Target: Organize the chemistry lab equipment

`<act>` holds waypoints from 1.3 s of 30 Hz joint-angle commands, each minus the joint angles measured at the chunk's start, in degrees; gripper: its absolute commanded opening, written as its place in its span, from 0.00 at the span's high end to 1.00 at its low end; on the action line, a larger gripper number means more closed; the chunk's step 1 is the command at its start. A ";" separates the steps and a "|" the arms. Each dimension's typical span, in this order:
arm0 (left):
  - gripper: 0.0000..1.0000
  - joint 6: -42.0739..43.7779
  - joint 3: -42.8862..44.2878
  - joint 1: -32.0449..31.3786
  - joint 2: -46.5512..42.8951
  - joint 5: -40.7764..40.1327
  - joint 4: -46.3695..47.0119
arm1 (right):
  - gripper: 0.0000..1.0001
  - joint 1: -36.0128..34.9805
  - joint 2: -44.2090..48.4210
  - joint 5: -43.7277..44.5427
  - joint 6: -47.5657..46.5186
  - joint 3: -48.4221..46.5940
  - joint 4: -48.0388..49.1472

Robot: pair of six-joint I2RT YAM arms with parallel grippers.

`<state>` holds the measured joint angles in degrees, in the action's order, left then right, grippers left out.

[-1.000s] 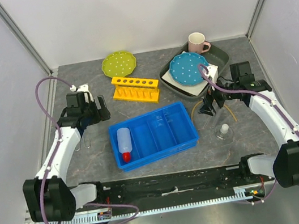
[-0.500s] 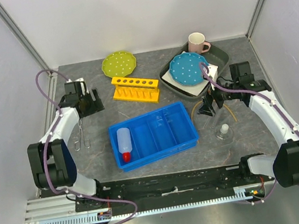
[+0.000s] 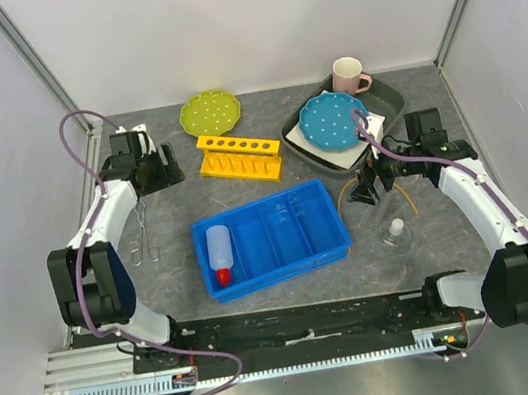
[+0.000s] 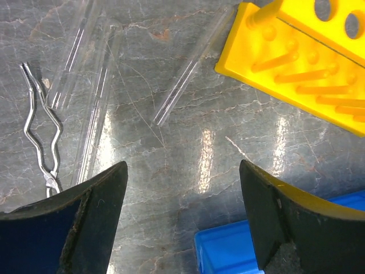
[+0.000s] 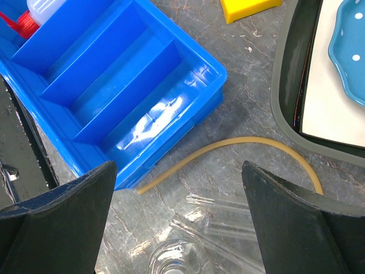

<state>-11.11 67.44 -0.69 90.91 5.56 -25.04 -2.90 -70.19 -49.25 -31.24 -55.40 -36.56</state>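
The left gripper (image 4: 182, 191), gaping and empty, is hovering far-left near the metal tongs (image 4: 43, 131), probably needing to realign and lower, while the right gripper (image 5: 178, 188) is hanging equally open and empty.

A robot test cell set up as a chemistry bench: white panel walls (image 3: 264, 15) on aluminium posts (image 3: 33, 59) enclose a grey marbled tabletop (image 3: 170, 213), with the left arm (image 3: 105, 219) and right arm (image 3: 476, 192) bolted at its near edge. On it are a yellow test-tube rack (image 3: 240, 156), glass tubes (image 4: 188, 74) and a squeeze bottle (image 3: 219, 251) in a blue divided bin (image 3: 251, 240).
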 commanded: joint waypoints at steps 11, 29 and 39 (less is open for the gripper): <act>0.24 1.62 3.58 0.34 1.55 4.10 -0.71 | 0.02 -0.18 -1.08 -1.72 -0.57 0.64 1.93; 0.24 -1.01 -14.24 -0.37 -31.45 15.62 1.21 | 0.02 0.34 0.14 3.27 -4.17 2.22 2.36; 0.11 -1.54 -27.19 -0.37 -50.74 15.09 2.46 | 0.02 2.63 -3.37 18.92 -2.34 -3.22 -4.22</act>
<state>-11.25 42.94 -0.99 43.22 18.96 -23.68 -1.78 -72.05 -37.12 -34.33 -54.28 -38.57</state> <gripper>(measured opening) 0.880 0.982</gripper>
